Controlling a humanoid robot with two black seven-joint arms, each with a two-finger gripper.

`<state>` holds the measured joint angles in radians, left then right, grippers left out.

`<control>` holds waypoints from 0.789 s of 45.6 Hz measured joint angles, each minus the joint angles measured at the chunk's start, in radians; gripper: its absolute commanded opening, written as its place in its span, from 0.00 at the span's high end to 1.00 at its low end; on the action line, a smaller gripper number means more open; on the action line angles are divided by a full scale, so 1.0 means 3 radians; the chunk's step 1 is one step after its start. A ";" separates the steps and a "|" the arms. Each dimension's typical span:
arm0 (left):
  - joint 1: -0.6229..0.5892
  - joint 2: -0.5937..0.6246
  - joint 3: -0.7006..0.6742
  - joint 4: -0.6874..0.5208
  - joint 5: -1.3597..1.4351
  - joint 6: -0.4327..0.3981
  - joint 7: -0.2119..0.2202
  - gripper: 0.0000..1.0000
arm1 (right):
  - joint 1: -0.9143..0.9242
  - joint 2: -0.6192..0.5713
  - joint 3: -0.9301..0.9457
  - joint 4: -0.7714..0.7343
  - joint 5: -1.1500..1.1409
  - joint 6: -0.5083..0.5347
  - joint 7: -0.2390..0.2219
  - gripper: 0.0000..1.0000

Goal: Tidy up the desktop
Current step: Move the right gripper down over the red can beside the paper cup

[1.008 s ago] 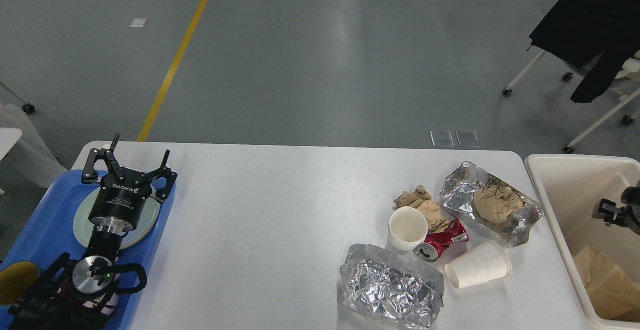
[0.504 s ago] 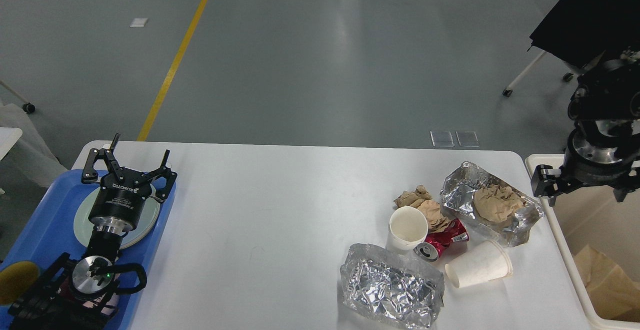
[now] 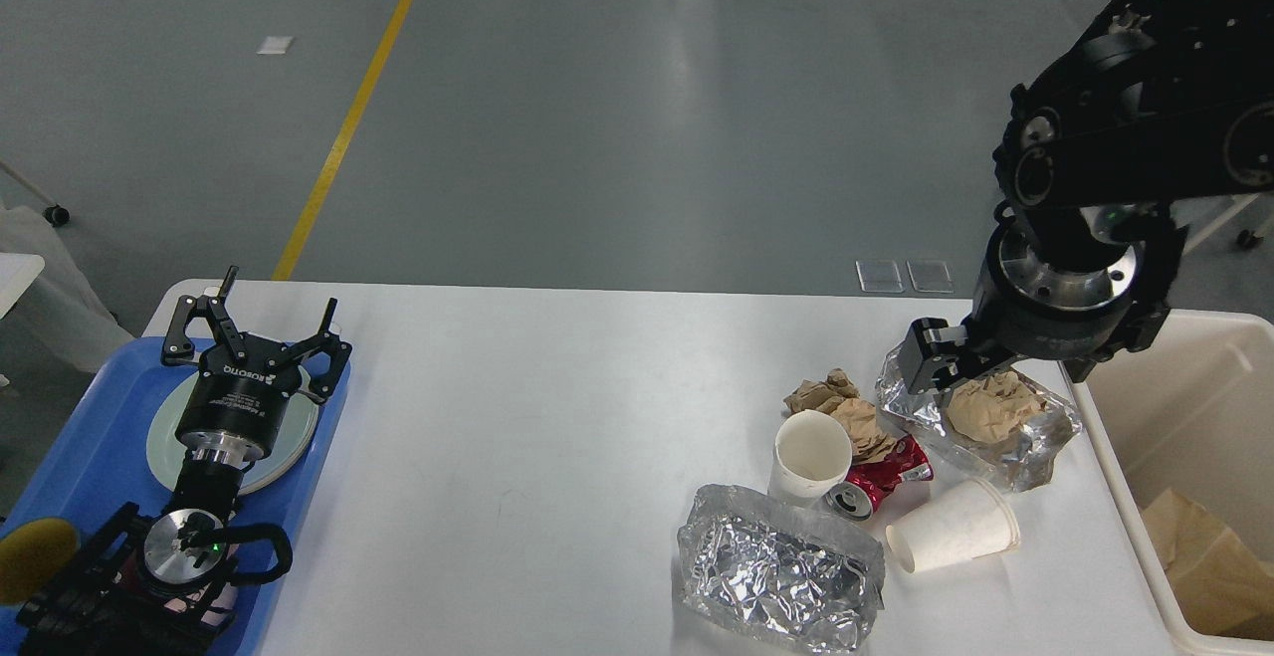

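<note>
The white desktop holds litter at its right end: a foil tray with crumpled brown paper in it, a second foil tray at the front, an upright paper cup, a paper cup on its side, a crushed red can and more crumpled brown paper. My right gripper points down, open and empty, high above the foil tray with paper. My left gripper is open and empty over the blue tray at the left.
A pale plate lies in the blue tray under my left arm. A cream-white bin with brown paper inside stands off the desktop's right edge. A yellow object shows at the lower left.
My right arm has swung up from the bin and leftward, and now hangs over the foil tray with paper. The left arm has not moved.
</note>
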<state>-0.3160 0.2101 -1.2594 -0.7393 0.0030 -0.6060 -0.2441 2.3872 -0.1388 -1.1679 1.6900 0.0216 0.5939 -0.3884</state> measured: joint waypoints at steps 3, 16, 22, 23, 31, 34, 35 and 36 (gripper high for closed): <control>0.0000 0.0000 0.0000 0.0000 0.0000 0.0000 0.0000 0.03 | -0.0119 0.0063 0.0035 0.0004 -0.0015 -0.0042 -0.0003 0.00; 0.0000 0.0000 0.0000 -0.0003 0.0000 0.0000 0.0005 0.03 | -0.0607 0.0105 0.0463 -0.0053 -0.0058 -0.0164 -0.0028 0.00; 0.0000 0.0000 0.0000 -0.0005 0.0000 0.0000 0.0006 0.03 | -0.0809 0.0106 0.0594 -0.0087 -0.0080 -0.0348 -0.0030 0.00; 0.0000 0.0000 0.0000 -0.0005 0.0000 0.0000 0.0006 0.03 | -0.0841 0.0107 0.0608 -0.0091 -0.0080 -0.0373 -0.0030 0.00; 0.0000 -0.0001 0.0000 -0.0005 0.0000 0.0000 0.0006 0.03 | -0.1108 0.0105 0.0674 -0.0219 -0.0063 -0.0587 -0.0030 0.00; 0.0000 -0.0002 0.0000 -0.0005 0.0000 0.0000 0.0006 0.03 | -0.1170 0.0102 0.0694 -0.0242 -0.0023 -0.0691 -0.0030 0.00; 0.0000 -0.0002 0.0000 -0.0005 0.0000 0.0000 0.0006 0.03 | -0.1179 0.0101 0.0702 -0.0247 -0.0016 -0.0709 -0.0030 0.00; 0.0000 -0.0002 0.0000 -0.0005 0.0000 0.0000 0.0006 0.03 | -0.1193 0.0099 0.0714 -0.0256 -0.0006 -0.0735 -0.0030 0.00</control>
<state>-0.3160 0.2096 -1.2594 -0.7408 0.0031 -0.6060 -0.2424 2.0293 -0.1092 -0.9536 1.6132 0.0198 0.3733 -0.3975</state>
